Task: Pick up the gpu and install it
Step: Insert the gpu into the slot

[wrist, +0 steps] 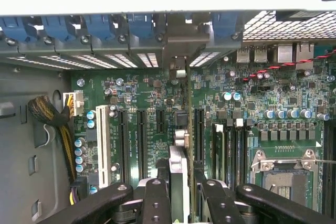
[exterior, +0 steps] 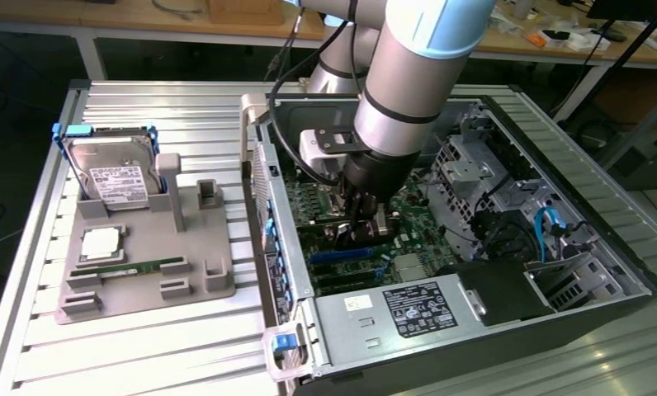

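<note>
The gpu [wrist: 179, 163] shows edge-on in the wrist view as a thin upright card. It runs from between my fingers toward the rear slot openings of the open computer case [exterior: 593, 206]. My gripper [wrist: 181, 190] is shut on it, with a black finger [wrist: 156, 198] on one side and another on the other side. The card hangs just above the green motherboard [wrist: 252, 98], lined up between two long black expansion slots [wrist: 142, 140]. In the exterior view my gripper [exterior: 361, 216] reaches down into the case with the gpu [exterior: 377, 224] at its tip.
On the exterior view's left, a grey tray [exterior: 202, 285] holds a hard drive [exterior: 114, 177], a processor [exterior: 100, 242] and a RAM stick [exterior: 125, 268]. Inside the case are the power supply [exterior: 417, 309], the drive cage [exterior: 472, 169], blue cables [exterior: 549, 227] and an open CPU socket [wrist: 283, 174].
</note>
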You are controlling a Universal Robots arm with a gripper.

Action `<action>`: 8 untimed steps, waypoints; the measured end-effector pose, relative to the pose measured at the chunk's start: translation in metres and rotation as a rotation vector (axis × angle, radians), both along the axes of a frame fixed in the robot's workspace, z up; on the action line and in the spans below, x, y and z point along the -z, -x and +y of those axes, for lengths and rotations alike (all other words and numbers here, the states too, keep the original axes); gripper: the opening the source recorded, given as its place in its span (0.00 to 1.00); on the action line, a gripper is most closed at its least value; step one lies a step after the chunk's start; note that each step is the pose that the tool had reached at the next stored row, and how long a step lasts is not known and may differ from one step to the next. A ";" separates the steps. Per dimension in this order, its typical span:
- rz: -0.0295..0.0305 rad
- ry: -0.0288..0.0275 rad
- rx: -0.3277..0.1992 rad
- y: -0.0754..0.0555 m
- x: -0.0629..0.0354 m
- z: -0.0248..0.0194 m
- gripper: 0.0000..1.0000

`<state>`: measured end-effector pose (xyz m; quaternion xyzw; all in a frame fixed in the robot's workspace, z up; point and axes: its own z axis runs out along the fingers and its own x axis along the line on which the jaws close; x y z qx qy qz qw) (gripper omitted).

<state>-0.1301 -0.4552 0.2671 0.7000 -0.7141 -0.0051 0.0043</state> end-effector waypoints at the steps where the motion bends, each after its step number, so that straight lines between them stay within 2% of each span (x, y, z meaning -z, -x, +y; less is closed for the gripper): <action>1: 0.0000 0.0000 0.000 0.000 0.0000 0.0000 0.28; 4: 0.0000 0.0000 0.000 0.000 0.0000 0.0000 0.28; 8: 0.0092 -0.0003 0.000 0.000 0.0000 0.0000 0.28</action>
